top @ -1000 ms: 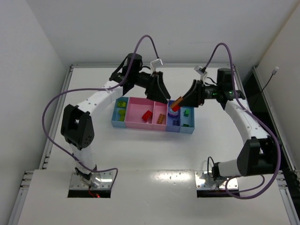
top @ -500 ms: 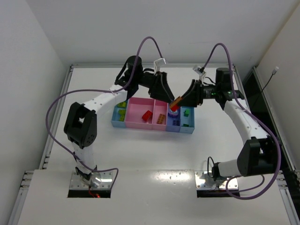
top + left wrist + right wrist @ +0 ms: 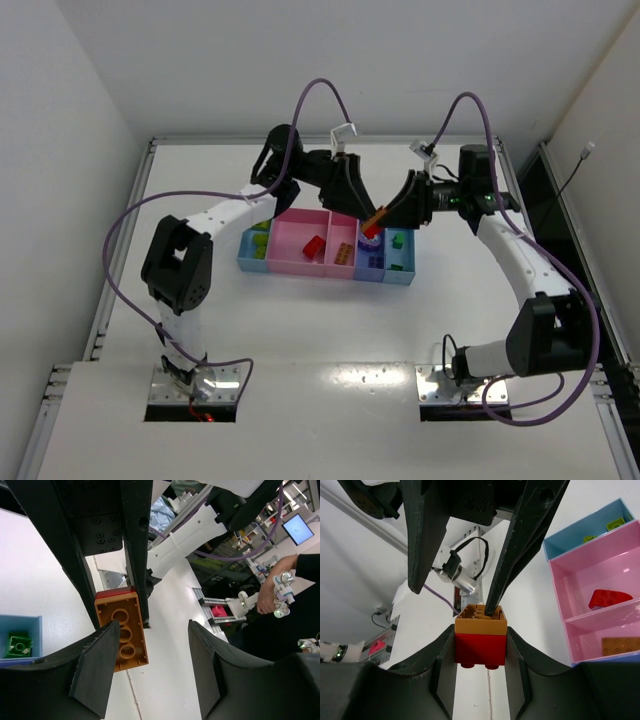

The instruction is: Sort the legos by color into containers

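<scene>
I see the right gripper (image 3: 480, 641) clamped on the red brick (image 3: 480, 651), 1 finger on each side, nothing loose. The orange brick (image 3: 481, 622) is stuck to that red one as a 2-piece stack, with its hollow side facing the left wrist. The left gripper (image 3: 152, 630) comes at the stack from the other side with its jaws apart, about halfway, not gripping. In the left wrist view the orange brick sits against 1 of its fingers (image 3: 97, 672), and there is a plain gap to the other. From the top the stack hangs in the air between both arms over the right part of the containers (image 3: 300, 268), roughly above the periwinkle bin (image 3: 371, 270). I can't tell the exact bin under it. Already sorted: lime and yellow pieces (image 3: 260, 240) in the left light blue bin, 1 red rounded brick (image 3: 610, 599) in the wide pink bin, 1 flat orange brick (image 3: 620, 644) in the narrow pink bin, and 2 green pieces (image 3: 19, 645) in the right light blue bin. The row of 5 bins rests on the white table (image 3: 300, 330), well ahead of both arm bases.
</scene>
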You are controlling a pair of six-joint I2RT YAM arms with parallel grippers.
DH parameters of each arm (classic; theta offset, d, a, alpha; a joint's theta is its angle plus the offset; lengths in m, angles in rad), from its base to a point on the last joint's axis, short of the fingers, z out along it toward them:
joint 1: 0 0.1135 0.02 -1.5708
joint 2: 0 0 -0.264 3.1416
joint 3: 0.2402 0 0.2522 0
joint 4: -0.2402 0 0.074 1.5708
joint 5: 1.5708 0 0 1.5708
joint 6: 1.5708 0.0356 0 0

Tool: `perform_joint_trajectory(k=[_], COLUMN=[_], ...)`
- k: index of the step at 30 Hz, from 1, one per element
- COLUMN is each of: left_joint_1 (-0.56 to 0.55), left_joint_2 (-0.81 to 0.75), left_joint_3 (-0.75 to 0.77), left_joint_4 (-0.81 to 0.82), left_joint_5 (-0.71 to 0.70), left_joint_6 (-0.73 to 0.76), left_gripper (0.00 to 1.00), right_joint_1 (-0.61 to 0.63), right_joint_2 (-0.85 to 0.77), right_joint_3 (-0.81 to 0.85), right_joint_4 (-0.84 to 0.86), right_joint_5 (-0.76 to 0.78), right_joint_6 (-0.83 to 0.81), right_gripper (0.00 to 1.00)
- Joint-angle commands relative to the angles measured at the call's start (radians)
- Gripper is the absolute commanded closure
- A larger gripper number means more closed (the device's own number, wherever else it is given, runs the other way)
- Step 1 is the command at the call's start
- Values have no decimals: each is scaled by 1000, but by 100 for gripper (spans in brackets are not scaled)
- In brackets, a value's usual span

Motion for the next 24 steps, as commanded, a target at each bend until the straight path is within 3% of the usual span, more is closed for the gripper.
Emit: perform_joint_trajectory(k=[1,5,8,9,10,11,12,19,24], left_joint_1=[-26,-26,-3,21,21,21,21,44,44], left_joint_2=[7,7,-12,-22,-22,-22,-22,-41,-42], left_joint_3=[-10,-48,-32,5,65,193,221,213,193], left_joint_4=[64,35,-185,-561,-792,-991,-1097,-1121,-1121], left_joint_5=[30,1,-48,-88,-142,-280,-317,-383,-351], left_joint_6=[-14,23,238,370,742,903,979,982,982], left_gripper=[38,39,40,40,40,40,41,44,44], right_joint_1=[5,5,5,5,5,5,5,5,5], right_joint_2=[0,0,-9,-9,-9,-18,-18,-18,-18], right_joint_3=[42,42,42,42,42,42,42,24,24], right_joint_4=[51,51,51,51,51,51,51,51,51], right_joint_5=[0,0,0,0,0,0,0,9,9], right_joint_6=[-15,-15,-15,-15,-15,-15,-15,-15,-15], right_gripper=[100,100,100,100,100,100,100,100,100])
